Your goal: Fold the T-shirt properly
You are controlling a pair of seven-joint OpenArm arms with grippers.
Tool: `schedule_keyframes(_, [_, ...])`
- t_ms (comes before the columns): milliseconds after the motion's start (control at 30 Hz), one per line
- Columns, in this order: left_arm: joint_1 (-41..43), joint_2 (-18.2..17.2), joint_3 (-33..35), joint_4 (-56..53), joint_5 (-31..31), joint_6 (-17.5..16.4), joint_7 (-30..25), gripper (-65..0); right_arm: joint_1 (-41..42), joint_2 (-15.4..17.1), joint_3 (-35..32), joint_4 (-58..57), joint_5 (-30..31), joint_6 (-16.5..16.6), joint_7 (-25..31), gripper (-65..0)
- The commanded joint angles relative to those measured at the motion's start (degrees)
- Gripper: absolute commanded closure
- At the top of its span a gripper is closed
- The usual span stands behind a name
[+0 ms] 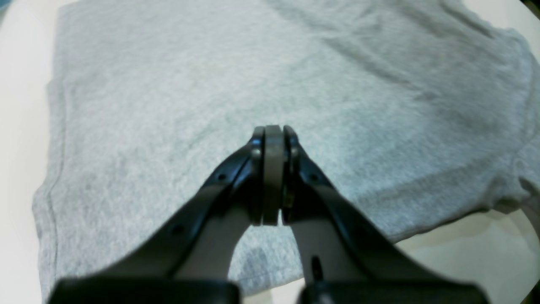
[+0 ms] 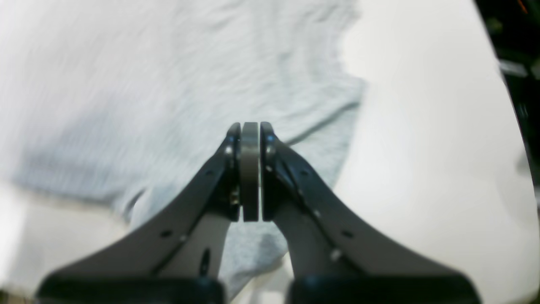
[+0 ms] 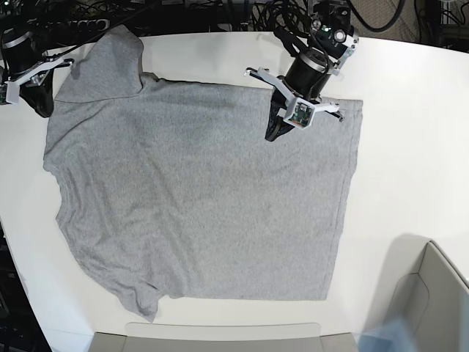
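The heather-grey T-shirt point(image 3: 198, 198) lies spread flat on the white table point(image 3: 410, 169), plain side up, with its sleeves toward the left and its hem toward the right. My left gripper point(image 3: 272, 136) hovers over the shirt's far edge near the hem corner. In the left wrist view the left gripper point(image 1: 273, 128) is shut, pads pressed together on nothing, with the shirt's cloth point(image 1: 211, 84) below. My right gripper point(image 3: 42, 110) sits at the far left beside the upper sleeve. Seen from its own wrist, the right gripper point(image 2: 249, 126) is shut and empty above the sleeve point(image 2: 295, 109).
A grey bin point(image 3: 432, 293) stands at the front right corner, and a flat grey tray edge point(image 3: 205, 337) runs along the front. Dark cables point(image 3: 220, 15) crowd the back edge of the table. Bare white tabletop point(image 2: 422, 147) lies right of the sleeve.
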State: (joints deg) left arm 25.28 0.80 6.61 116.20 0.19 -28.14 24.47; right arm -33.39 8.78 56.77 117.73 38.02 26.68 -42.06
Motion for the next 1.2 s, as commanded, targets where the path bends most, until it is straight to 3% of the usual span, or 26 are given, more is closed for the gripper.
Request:
schedule_keyframes(0, [0.1, 0.1, 0.0, 1.3, -0.5, -0.1, -1.1, -0.3, -0.1, 1.6, 0.3, 0.9, -0.6, -3.6, 2.0, -0.3])
schedule_keyframes(200, [0.0, 0.0, 2.0, 1.4, -0.5, -0.1, -1.0, -0.3, 5.3, 3.3, -6.9, 0.9, -17.9, -24.2, 5.1, -0.3])
schedule_keyframes(300, [0.0, -0.1, 3.5, 1.4, -0.4, -0.1, -1.0, -0.3, 5.7, 3.3, -11.8, 0.9, -23.7, -28.0, 8.2, -0.2])
schedule_keyframes(500, [0.0, -0.1, 4.7, 1.4, -0.3, -0.1, -1.0, -0.3, 2.7, 3.7, -18.1, 0.9, -25.9, -27.8, 14.9, -0.2])
schedule_keyframes(667, [-0.1, -0.1, 4.4, 1.4, -0.3, -0.1, -1.0, -0.3, 4.2, 6.4, -18.1, 0.9, -25.8, -28.0, 11.5, -0.3])
schedule_keyframes(867, [-0.3, -0.1, 4.5, 1.4, -0.3, -0.1, 0.2, -0.3, 6.9, 6.4, -17.2, 0.9, -25.7, -27.9, 9.7, -1.1])
schedule_keyframes(1000, [-0.5, -0.1, 4.3, 1.4, -0.3, -0.1, 2.8, -0.3, 7.1, 6.3, -16.9, 1.0, -17.2, -28.0, 6.6, -9.5])
schedule_keyframes(1100, [-0.5, -0.1, 4.3, 1.4, -0.3, -0.1, 2.9, -0.3, 6.3, 6.2, -11.9, 1.0, -10.4, -27.9, 4.7, -17.5])
schedule_keyframes(1167, [-0.6, -0.1, 4.3, 1.4, -0.3, -0.1, 2.9, -0.3, 5.4, 6.2, -9.5, 1.0, -6.8, -27.9, 4.0, -18.1])
